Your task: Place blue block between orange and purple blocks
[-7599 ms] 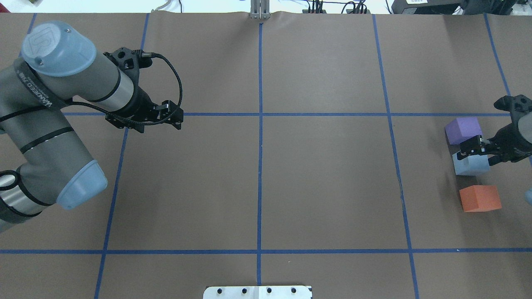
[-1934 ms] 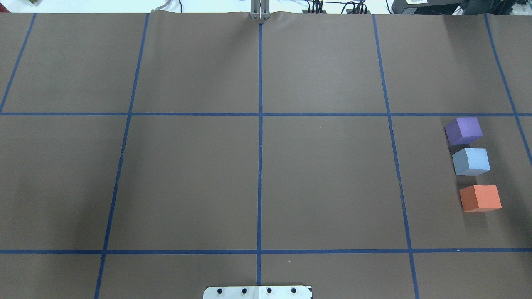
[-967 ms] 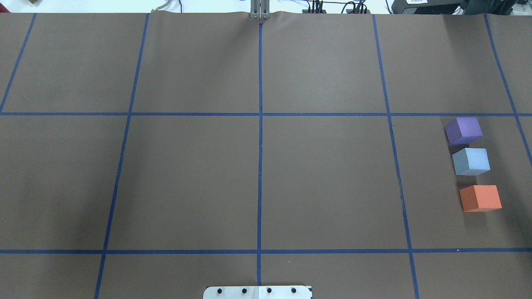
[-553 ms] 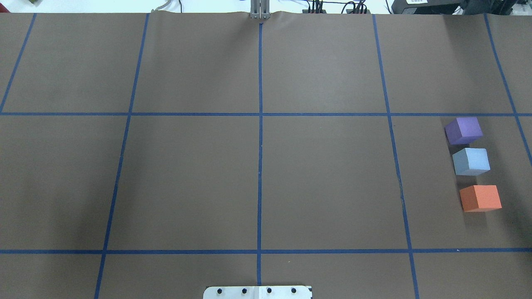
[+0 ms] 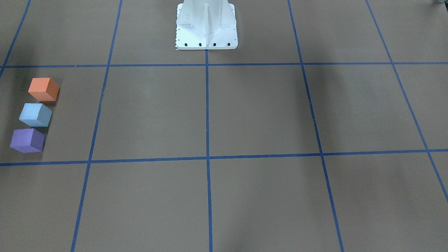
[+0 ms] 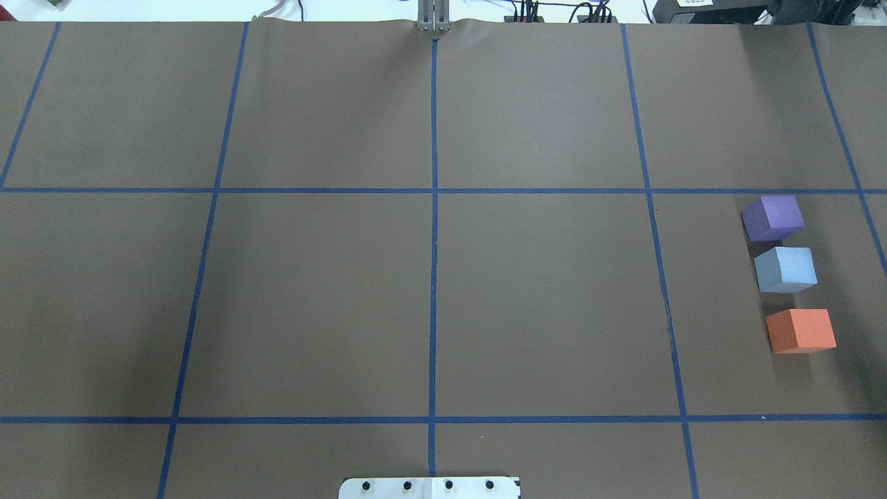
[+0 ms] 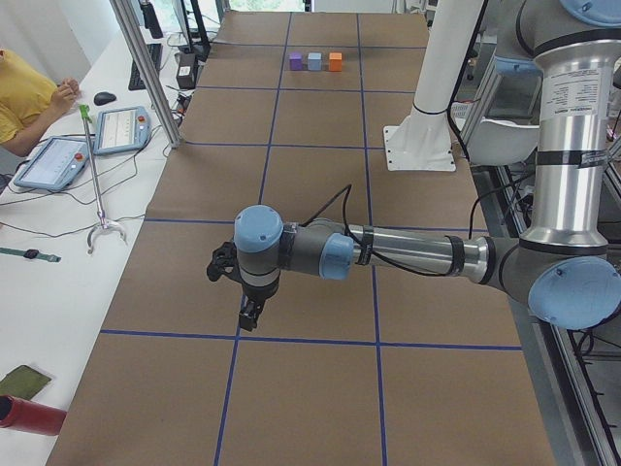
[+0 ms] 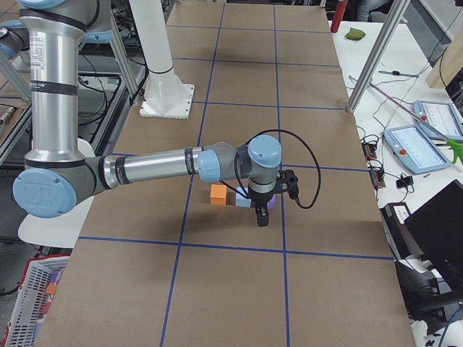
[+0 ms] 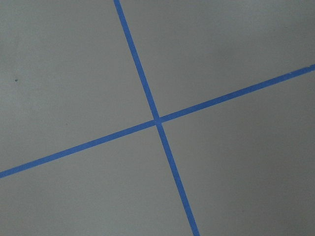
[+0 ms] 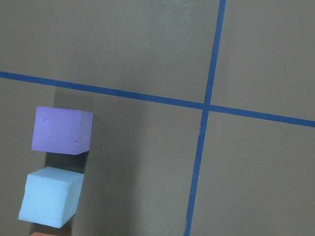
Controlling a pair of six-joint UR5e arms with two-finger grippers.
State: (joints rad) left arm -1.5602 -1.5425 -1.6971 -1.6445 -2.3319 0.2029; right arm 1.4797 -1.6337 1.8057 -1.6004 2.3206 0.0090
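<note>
On the robot's right side of the brown paper surface (image 6: 540,298), inside one square of the blue tape grid (image 6: 434,277), the blue block (image 6: 785,269) sits flat between the purple block (image 6: 773,217) and the orange block (image 6: 801,330). The three form a short row running away from the robot, orange nearest the base and purple farthest.

Several seconds back the right tool was at the blue block and the left arm reached into the overhead view. Now both arms are out of that view, and the blocks lie just as they have for the last couple of seconds. From this I judge that the block has been let go and the placement is done, with only the retreat left.

The right tool (image 8: 261,217) hangs near the purple end of the row, and the left tool (image 7: 250,313) hangs over a tape crossing, well apart from the blocks. Both show only in the side views, so I cannot tell whether their fingers stand apart or together.

Being a cube, the blue block has no long axis to speak of. It rests upright on one face, turned a little out of square with the purple block. A narrow gap parts it from purple and a somewhat wider one from orange, so it sits slightly off centre yet clearly in between
</note>
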